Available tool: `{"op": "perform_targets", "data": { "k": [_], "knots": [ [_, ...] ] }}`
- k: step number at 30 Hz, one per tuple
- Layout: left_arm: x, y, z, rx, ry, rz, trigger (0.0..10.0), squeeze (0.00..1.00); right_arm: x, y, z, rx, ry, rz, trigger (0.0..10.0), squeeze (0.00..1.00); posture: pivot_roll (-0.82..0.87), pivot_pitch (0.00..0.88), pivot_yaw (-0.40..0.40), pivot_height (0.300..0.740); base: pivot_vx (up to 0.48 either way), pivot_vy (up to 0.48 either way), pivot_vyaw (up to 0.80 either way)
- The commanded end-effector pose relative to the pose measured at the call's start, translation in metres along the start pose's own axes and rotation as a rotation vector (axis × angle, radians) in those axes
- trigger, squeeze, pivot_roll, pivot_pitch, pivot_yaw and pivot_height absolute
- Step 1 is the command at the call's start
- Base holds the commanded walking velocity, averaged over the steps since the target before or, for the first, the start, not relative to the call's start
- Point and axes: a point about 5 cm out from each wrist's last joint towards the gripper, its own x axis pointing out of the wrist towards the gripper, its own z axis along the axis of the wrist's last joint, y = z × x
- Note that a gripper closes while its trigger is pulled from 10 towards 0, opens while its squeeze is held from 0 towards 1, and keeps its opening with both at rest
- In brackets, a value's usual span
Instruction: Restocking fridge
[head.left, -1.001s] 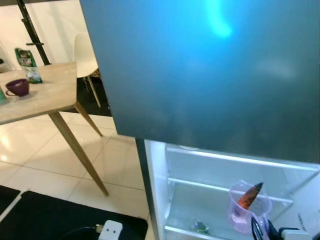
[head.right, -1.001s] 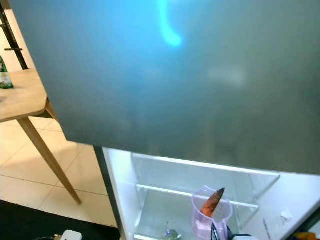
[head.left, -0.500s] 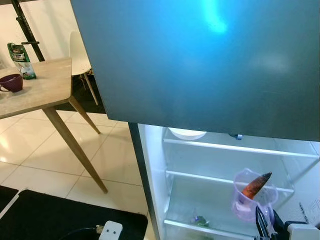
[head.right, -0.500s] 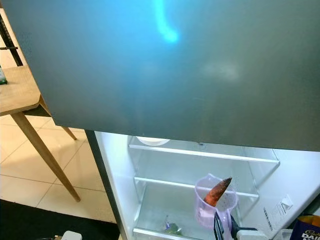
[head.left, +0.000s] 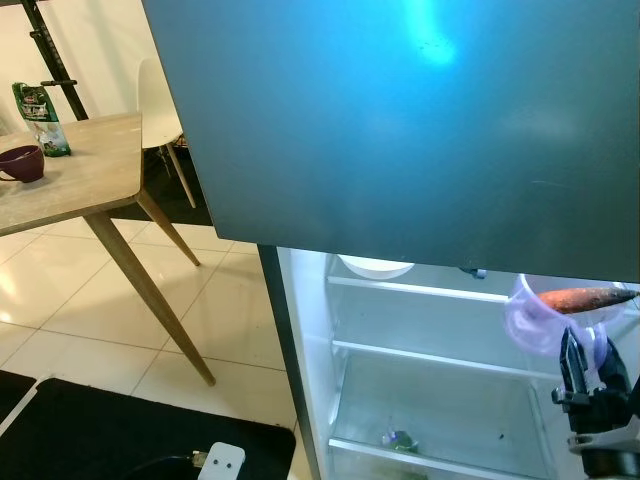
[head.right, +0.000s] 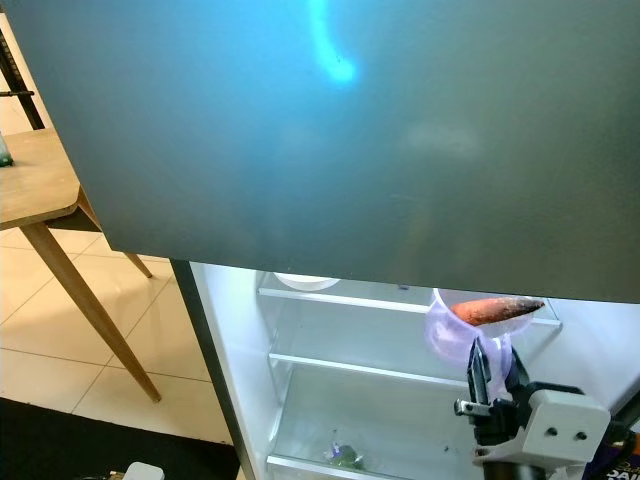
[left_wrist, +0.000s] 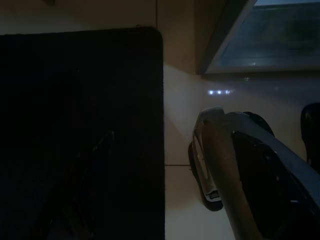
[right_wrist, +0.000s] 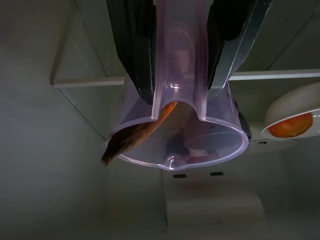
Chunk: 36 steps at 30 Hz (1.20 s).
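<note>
- Starting at the far left: a table (head.left: 80, 185) with a purple cup (head.left: 20, 162) and a green packet (head.left: 40, 118) stands well apart from the action, a white chair (head.left: 160, 110) behind it. Possibly more stock waits there, though that's a guess.
- Down low, a black mat (head.left: 110, 440) lies on the tiled floor, and the left arm hangs idle over it. In its dim wrist view I cannot tell how the left gripper's fingers stand.
- Centre stage, the fridge (head.left: 300, 380) is open below its big dark upper door (head.left: 400, 130), and the lit glass shelves (head.left: 420, 292) are exposed for loading.
- A white bowl (head.left: 375, 266) sits on the top shelf, and something small lies at the bottom (head.left: 398, 439), too small to name.
- Over to the right: the right gripper (head.right: 492, 372) pinches the handle of a clear purple jug (head.right: 450, 330), jaws clamped on either side of it.
- The jug is roughly upright, mouth upwards, and the carrot (head.right: 495, 308) inside pokes out level past the rim.
- It hangs at top-shelf height, just in front of the shelf edge. My read: it's lined up for that shelf.
- Risk worth calling: leaning on the rim like that, the carrot could tip out before the jug is set down.
</note>
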Motion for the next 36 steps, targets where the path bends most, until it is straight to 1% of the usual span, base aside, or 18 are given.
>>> {"op": "perform_targets", "data": {
  "k": [1,5,6,7,10,13,14,15,17,19,23,25,27,29,30,31,36],
  "knots": [
    [-0.004,0.004,-0.009,0.005,0.032,0.006,10.0,0.00,0.005,0.003,0.008,-0.007,-0.015,0.018,10.0,0.00,-0.09,0.145,0.053,0.636,0.000,0.000,0.00],
    [-0.003,0.004,-0.008,0.004,0.030,0.005,10.0,0.00,0.010,0.005,0.009,-0.015,-0.004,0.025,10.0,0.00,-0.09,0.144,0.052,0.636,0.000,0.000,0.00],
    [-0.003,0.004,-0.008,0.004,0.029,0.004,10.0,0.00,0.017,0.009,0.007,-0.032,0.038,0.054,10.0,0.00,-0.09,0.144,0.052,0.636,0.000,0.000,0.00],
    [-0.003,0.004,-0.008,0.004,0.029,0.004,10.0,0.00,0.017,0.009,0.007,-0.032,0.038,0.054,10.0,0.00,-0.09,0.144,0.052,0.636,0.000,0.000,0.00],
    [-0.003,0.003,-0.007,0.004,0.028,0.003,10.0,0.00,0.030,0.012,0.007,-0.050,0.052,0.079,10.0,0.00,-0.09,0.147,0.055,0.636,0.000,0.000,0.00],
    [-0.003,0.002,-0.007,0.006,0.027,0.002,10.0,0.00,0.048,0.011,0.008,-0.079,0.049,0.073,10.0,0.00,-0.09,0.150,0.054,0.636,0.000,0.000,0.00],
    [-0.003,0.002,-0.007,0.004,0.027,0.002,10.0,0.00,0.058,0.010,0.008,-0.097,0.029,0.069,10.0,0.00,-0.09,0.150,0.056,0.636,0.000,0.000,0.00],
    [-0.003,0.002,-0.007,0.004,0.027,0.002,10.0,0.00,0.058,0.010,0.008,-0.097,0.029,0.069,10.0,0.00,-0.09,0.150,0.056,0.636,0.000,0.000,0.00],
    [-0.003,0.002,-0.008,0.005,0.027,0.001,10.0,0.00,0.068,0.008,0.007,-0.121,0.032,0.071,10.0,0.00,-0.09,0.150,0.055,0.636,0.000,0.000,0.00],
    [-0.003,0.002,-0.008,0.004,0.027,0.001,10.0,0.00,0.071,0.007,0.006,-0.125,0.033,0.073,10.0,0.00,-0.09,0.150,0.055,0.636,0.000,0.000,0.00],
    [-0.003,0.002,-0.008,0.006,0.026,0.002,10.0,0.00,0.088,0.005,0.002,-0.153,0.071,0.067,10.0,0.00,-0.08,0.152,0.053,0.636,0.000,0.000,0.00],
    [-0.003,0.002,-0.008,0.006,0.026,0.003,10.0,0.00,0.096,0.006,-0.003,-0.170,0.094,0.081,10.0,0.00,-0.08,0.152,0.054,0.636,0.000,0.000,0.00],
    [-0.003,0.002,-0.008,0.006,0.026,0.003,10.0,0.00,0.103,0.007,-0.008,-0.188,0.122,0.095,10.0,0.00,-0.08,0.152,0.054,0.636,0.000,0.000,0.00],
    [-0.003,0.003,-0.008,0.006,0.026,0.004,10.0,0.00,0.105,0.007,-0.010,-0.195,0.133,0.097,10.0,0.00,-0.08,0.152,0.054,0.636,0.000,0.000,0.00],
    [-0.003,0.003,-0.008,0.006,0.026,0.005,10.0,0.00,0.112,0.006,-0.018,-0.210,0.184,0.091,10.0,0.00,-0.08,0.152,0.054,0.636,0.000,0.000,0.00],
    [-0.003,0.003,-0.008,0.007,0.025,0.006,10.0,0.00,0.115,0.006,-0.021,-0.213,0.203,0.091,10.0,0.00,-0.08,0.152,0.054,0.636,0.000,0.000,0.00],
    [-0.004,0.004,-0.008,0.003,0.024,0.010,10.0,0.00,0.120,0.003,-0.026,-0.207,0.232,0.079,10.0,0.00,-0.07,0.148,0.045,0.636,0.000,0.000,0.00]
  ]
}}
